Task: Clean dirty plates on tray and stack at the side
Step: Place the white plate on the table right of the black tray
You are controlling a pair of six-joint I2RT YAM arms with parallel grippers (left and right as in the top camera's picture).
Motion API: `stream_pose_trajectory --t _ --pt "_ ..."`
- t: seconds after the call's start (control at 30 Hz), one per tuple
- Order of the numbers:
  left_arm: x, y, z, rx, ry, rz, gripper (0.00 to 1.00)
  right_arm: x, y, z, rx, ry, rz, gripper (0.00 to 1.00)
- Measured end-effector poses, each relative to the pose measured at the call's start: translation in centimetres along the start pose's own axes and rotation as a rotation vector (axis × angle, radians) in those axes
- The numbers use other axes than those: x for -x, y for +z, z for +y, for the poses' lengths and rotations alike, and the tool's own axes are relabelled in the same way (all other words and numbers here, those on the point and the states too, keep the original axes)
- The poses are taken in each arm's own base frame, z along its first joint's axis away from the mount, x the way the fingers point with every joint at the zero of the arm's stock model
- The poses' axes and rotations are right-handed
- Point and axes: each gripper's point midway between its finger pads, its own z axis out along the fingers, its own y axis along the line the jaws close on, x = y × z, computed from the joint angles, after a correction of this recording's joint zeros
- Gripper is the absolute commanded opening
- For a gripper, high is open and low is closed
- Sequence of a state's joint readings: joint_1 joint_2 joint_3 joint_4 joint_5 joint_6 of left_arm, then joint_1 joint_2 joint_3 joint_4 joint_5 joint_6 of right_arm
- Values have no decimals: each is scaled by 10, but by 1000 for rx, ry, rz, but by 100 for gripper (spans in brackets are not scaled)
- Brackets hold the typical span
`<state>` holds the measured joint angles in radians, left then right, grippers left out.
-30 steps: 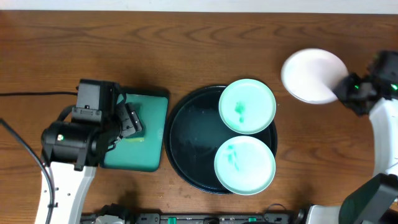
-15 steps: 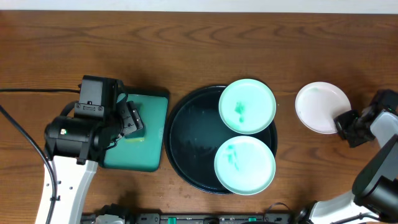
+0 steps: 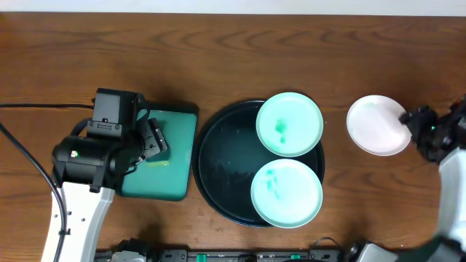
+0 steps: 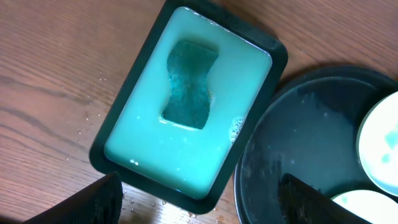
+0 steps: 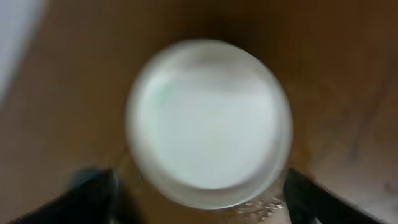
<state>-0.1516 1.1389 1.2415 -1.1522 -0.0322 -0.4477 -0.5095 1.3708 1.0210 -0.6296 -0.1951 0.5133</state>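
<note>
Two pale mint plates with teal smears lie on the black tray (image 3: 222, 164), one at the back (image 3: 290, 124) and one at the front (image 3: 287, 193). The white plate (image 3: 377, 125) lies flat on the wooden tabletop to the tray's right. My right gripper (image 3: 410, 122) is at that plate's right edge. In the blurred right wrist view it (image 5: 199, 182) is open, its dark fingers (image 5: 93, 193) wide on either side of the white plate's (image 5: 208, 118) near rim. My left gripper (image 4: 199, 183) hangs open over the teal tray, holding nothing.
A teal rectangular tray (image 4: 245, 146) of soapy liquid with a dark sponge (image 4: 189, 84) sits left of the black tray (image 4: 298, 137). Water drops dot the wood around it. A black cable (image 3: 44, 109) runs along the left of the table.
The right arm carried the white plate down and toward the front onto the tabletop, then its jaws opened and let it go. The left arm has stayed still.
</note>
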Motion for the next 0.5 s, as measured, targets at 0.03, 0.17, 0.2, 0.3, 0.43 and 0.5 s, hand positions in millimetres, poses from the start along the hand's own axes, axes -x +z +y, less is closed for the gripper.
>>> stream_pose_trajectory --t 0.03,0.17,0.2,0.3,0.43,0.5 --pt "0 0 0 0 0 0 80 1 -12 12 32 -31 -28 99" --pt "0 0 0 0 0 0 80 -12 -52 67 194 -187 -89 99" --pt "0 0 0 0 0 0 80 -15 -56 74 221 -212 -89 99" --pt "0 0 0 0 0 0 80 -38 -60 103 320 -332 -41 98" --pt "0 0 0 0 0 0 80 -73 -41 117 350 -470 77 77" --pt "0 0 0 0 0 1 80 -90 -26 118 342 -507 150 75"
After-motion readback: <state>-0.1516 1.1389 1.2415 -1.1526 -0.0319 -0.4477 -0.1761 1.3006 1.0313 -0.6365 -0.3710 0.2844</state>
